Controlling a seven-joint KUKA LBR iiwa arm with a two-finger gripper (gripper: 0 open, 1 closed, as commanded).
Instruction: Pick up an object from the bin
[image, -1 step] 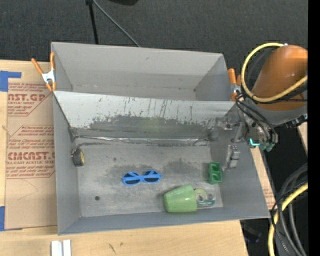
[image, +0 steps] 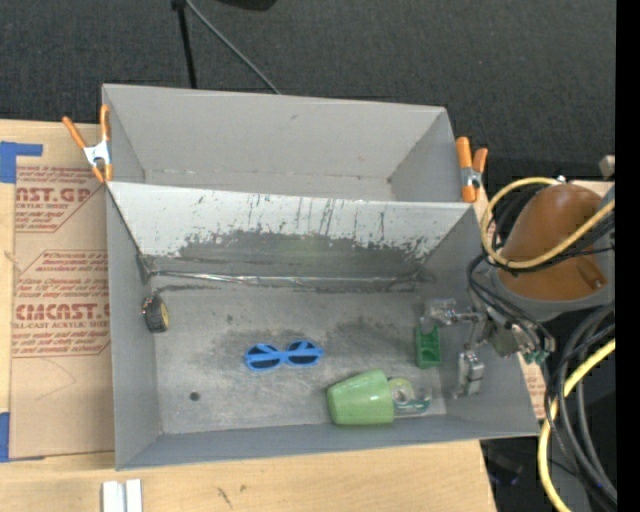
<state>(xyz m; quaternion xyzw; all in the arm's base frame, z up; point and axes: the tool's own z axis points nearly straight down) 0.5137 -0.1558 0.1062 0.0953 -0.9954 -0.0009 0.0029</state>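
Hand (image: 455, 346) low at the right side of the bin (image: 270, 150), fingers spread and gripping nothing; a small dark green block (image: 428, 347) stands just beside it, a pale green cup (image: 362, 398) near.

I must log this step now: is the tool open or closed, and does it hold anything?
Tool: open, fingers apart, nothing seen between them; a small dark green block lies just beside it, at the right of the bin.

The bin (image: 300, 300) is bare along its far edge. Blue goggles (image: 284, 355) lie mid-floor. A cup (image: 360, 398) and a block (image: 428, 346) crowd the near right corner.
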